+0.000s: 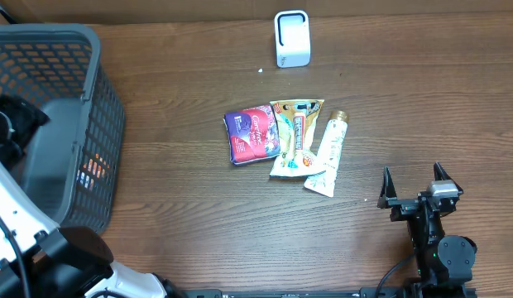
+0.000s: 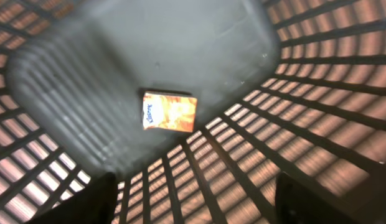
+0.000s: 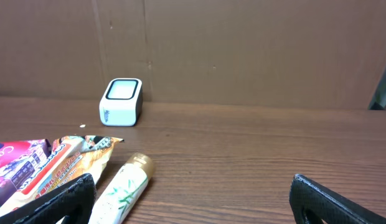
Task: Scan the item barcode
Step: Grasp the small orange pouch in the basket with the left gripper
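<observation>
Our left arm (image 1: 16,207) rises from the near left corner and reaches over the rim of the grey basket (image 1: 103,108), so the left gripper (image 2: 202,190) hangs inside it, pointing down at the floor. Its two dark fingers (image 2: 99,199) show blurred at the near edge of the wrist view. They stand wide apart with nothing between them.

Below them an orange box (image 2: 170,112) lies flat on the basket floor, clear of the fingers. In that view its long axis runs left to right with a slight tilt, and a white patch sits at its left end. We cannot read a barcode on it.

Our right arm sits low at the near right. The right gripper (image 1: 412,175) is level with the table, facing the far side, its jaws spread wide and empty.

The white scanner (image 1: 291,38) stands at the far middle of the table. Between it and the right gripper, three items lie side by side, touching or overlapping:
- A purple and red packet (image 1: 252,134) on the left.
- A yellow packet (image 1: 296,136) in the middle.
- A white tube (image 1: 328,153) on the right, its gold cap pointing far and slightly right.

The basket's mesh walls surround the left gripper on all sides.
</observation>
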`<state>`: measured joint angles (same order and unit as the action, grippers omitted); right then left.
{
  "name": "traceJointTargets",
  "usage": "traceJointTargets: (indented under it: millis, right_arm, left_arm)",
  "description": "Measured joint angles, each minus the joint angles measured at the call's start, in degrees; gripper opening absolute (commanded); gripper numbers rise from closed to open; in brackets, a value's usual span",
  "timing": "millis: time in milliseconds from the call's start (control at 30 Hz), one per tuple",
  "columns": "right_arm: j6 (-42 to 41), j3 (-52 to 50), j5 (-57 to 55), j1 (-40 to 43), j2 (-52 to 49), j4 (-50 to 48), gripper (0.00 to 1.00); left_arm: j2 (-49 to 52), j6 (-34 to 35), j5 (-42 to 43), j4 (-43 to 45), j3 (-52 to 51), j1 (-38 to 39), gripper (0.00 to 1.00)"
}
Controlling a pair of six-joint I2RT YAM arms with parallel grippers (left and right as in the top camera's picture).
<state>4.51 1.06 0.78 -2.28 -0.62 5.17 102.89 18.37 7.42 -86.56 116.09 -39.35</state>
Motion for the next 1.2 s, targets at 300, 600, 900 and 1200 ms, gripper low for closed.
traceJointTargets:
  millis: [300,600,900,1200]
  right_arm:
    - [0.0,0.0,0.0,0.0,0.0,0.0,1.00]
    - [0.0,0.0,0.0,0.0,0.0,0.0,1.00]
    - [0.0,0.0,0.0,0.0,0.0,0.0,1.00]
    - [0.0,0.0,0.0,0.0,0.0,0.0,1.00]
  left_arm:
    - [2.3,0.3,-0.9,13.7,-20.9,0.1,0.84]
    - [2.3,0.4,-1.2,26.2,-31.8,0.1,0.58]
    - [2.3,-0.6,-1.5,35.2,-40.0,0.1,0.68]
    - [2.3,-1.0,-1.5,40.9,-44.6,0.1,0.50]
